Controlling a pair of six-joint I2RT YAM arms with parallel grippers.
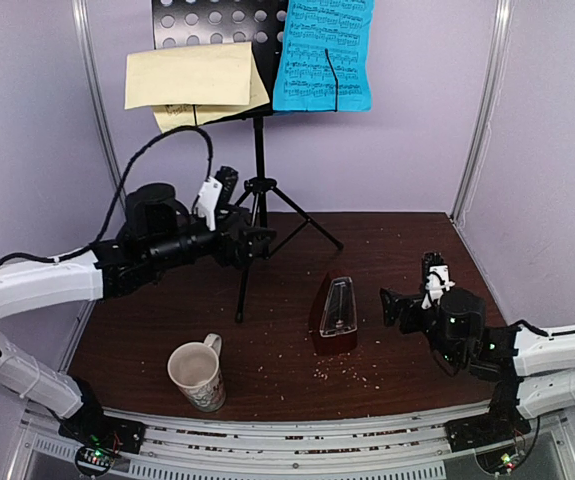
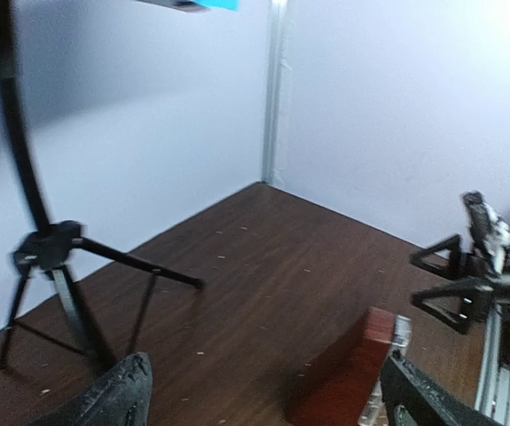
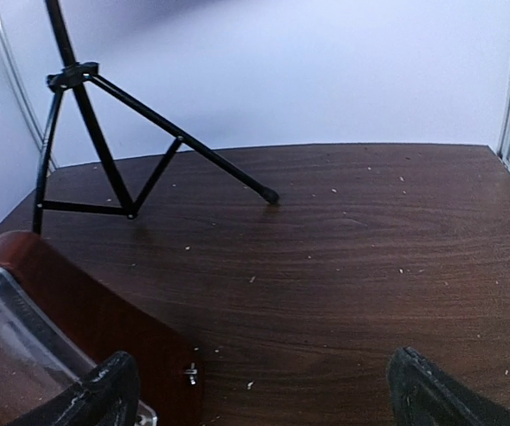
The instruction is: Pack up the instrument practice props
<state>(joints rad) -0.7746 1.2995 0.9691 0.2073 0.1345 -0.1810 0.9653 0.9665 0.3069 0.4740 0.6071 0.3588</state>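
- Step in hand, our read: the opening approach. None of the props looks packed yet, and we see no box or bag in any view (so where they go is unknown).
- The music stand (image 1: 259,150) is upright on its tripod at the back of the table (image 1: 407,235). The blue sheet (image 1: 323,55) is on the right of its desk, the yellow sheets (image 1: 189,80) on the left, drooping forward.
- The metronome (image 1: 334,318) stands on the table right of centre, in front of the stand's legs, clear cover on. It is well apart from the mug (image 1: 197,375) at the near left (the mug isn't ours to pack).
- Left gripper (image 2: 259,390): fingers spread wide, nothing between them. It hovers well in front of the stand, short of the pole, not touching as far as we can tell.
- Right gripper (image 3: 263,382): also spread and empty. The metronome sits at the lower left of its wrist view, beside one finger, not between the pads.
- Next move, we judge: the right arm shifts sideways to centre the metronome between the jaws, then closes low on the body, since the tapered shape and slick cover could slip out of a high pinch.
- For the left arm, the sheets likely come off before the stand. Thin paper calls for an edge pinch, and tugging could rock the light tripod.
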